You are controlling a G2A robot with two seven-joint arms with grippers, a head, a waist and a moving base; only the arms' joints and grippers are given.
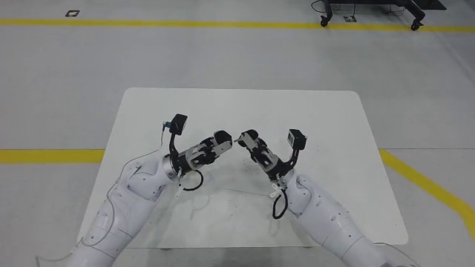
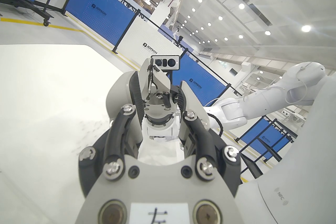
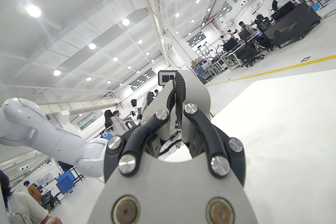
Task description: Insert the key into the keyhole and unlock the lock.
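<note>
Key (image 2: 150, 80) is hard to make out: a small light-grey metal blade at the right gripper's fingertips, mostly hidden, up above the white table (image 1: 326, 119). Right gripper (image 3: 174, 84) has its ribbed black pads (image 3: 179, 101) pressed together, apparently pinching the key. Left gripper (image 2: 161, 80) has its fingers spread, with the key between them, close beside one finger.

My top camera looks down on the table (image 1: 148, 111); left wrist camera (image 1: 178, 124) and right wrist camera (image 1: 297, 139) face each other closely, tilted upward.
</note>
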